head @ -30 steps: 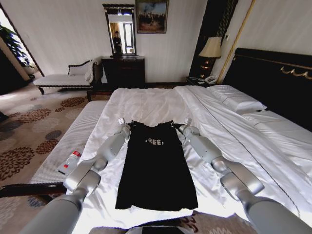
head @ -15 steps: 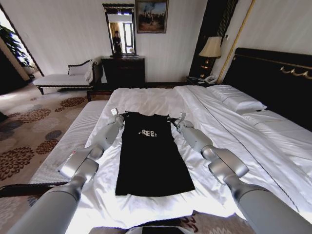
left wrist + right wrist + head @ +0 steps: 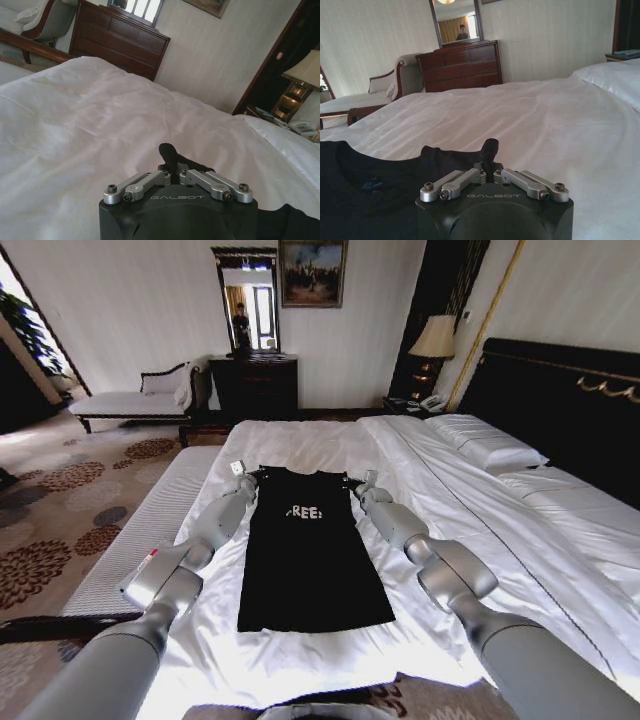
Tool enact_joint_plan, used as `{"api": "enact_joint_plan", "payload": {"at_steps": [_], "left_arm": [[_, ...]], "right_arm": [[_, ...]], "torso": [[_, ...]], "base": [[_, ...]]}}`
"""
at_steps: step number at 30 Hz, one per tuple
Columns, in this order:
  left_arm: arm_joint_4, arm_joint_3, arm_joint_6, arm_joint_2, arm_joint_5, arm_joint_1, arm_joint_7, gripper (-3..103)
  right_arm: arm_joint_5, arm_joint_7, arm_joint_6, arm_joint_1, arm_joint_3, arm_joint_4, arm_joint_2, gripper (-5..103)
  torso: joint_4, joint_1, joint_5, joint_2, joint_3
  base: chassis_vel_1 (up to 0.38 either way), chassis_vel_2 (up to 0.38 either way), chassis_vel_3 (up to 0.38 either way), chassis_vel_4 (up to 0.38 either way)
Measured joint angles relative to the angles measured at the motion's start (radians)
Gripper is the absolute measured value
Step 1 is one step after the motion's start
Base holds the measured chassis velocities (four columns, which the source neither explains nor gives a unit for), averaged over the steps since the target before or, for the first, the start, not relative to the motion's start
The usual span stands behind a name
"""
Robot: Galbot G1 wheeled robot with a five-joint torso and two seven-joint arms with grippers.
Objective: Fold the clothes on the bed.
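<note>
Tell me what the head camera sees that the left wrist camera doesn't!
Head view alone: both arms reaching out, the whole black T-shirt lying flat with its white letters, the pillows, the dark headboard and the striped bench. Left wrist view alone: the left gripper up close, shut on a pinch of black cloth. Both show the white bed, the dark dresser and the lamp.

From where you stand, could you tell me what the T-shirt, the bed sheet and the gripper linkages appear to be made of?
T-shirt: soft matte black knit, probably cotton; it lies limp and flat, pinched at its top corners by the left gripper and the right gripper.
Bed sheet: smooth white woven fabric with a faint sheen and soft creases.
Gripper linkages: bare silvery metal, likely aluminium, with screw heads, on a black housing.
</note>
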Motion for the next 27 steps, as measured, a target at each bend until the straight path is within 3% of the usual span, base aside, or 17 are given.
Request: {"api": "enact_joint_plan", "payload": {"at_steps": [3,6,12,17,19,22,27], "left_arm": [[-0.073,-0.001,-0.002,0.023,-0.016,0.036,-0.015,2],[-0.283,0.007,-0.019,0.094,-0.072,0.116,-0.084,2],[-0.456,0.019,-0.043,0.159,-0.101,0.183,-0.157,2],[-0.615,0.013,-0.048,0.216,-0.126,0.255,-0.206,2],[-0.808,-0.035,-0.049,0.258,-0.112,0.415,-0.241,2],[-0.853,-0.050,-0.049,0.263,-0.103,0.460,-0.246,2],[-0.999,-0.106,-0.055,0.298,-0.054,0.631,-0.252,2]], "right_arm": [[-0.006,-0.005,0.025,-0.035,-0.001,0.067,-0.023,1],[-0.004,0.027,0.068,-0.106,0.023,0.201,-0.058,1],[0.016,0.063,0.074,-0.187,0.065,0.355,-0.111,1],[0.008,0.147,0.067,-0.356,0.127,0.595,-0.195,1],[-0.028,0.216,0.065,-0.512,0.190,0.817,-0.286,1],[-0.027,0.229,0.065,-0.551,0.213,0.867,-0.311,1],[-0.034,0.282,0.061,-0.690,0.243,1.025,-0.376,1]], "torso": [[-0.0002,0.000,0.0002,0.000,0.000],[0.0010,0.000,0.0005,0.000,0.000],[0.0012,0.000,-0.0001,0.000,0.000],[0.0001,0.000,0.0008,0.000,0.000],[0.0008,0.000,0.0000,0.000,0.000],[0.0009,-0.001,0.0000,0.000,0.000],[0.0004,0.000,0.0004,0.000,0.000]], "base": [[0.000,0.000,0.000,0.000],[0.000,0.000,0.000,0.000],[0.000,0.000,0.000,0.000],[0.000,0.000,0.000,0.000],[0.000,0.000,0.000,0.000],[0.000,0.000,0.000,0.000],[0.000,0.000,0.000,0.000]]}}
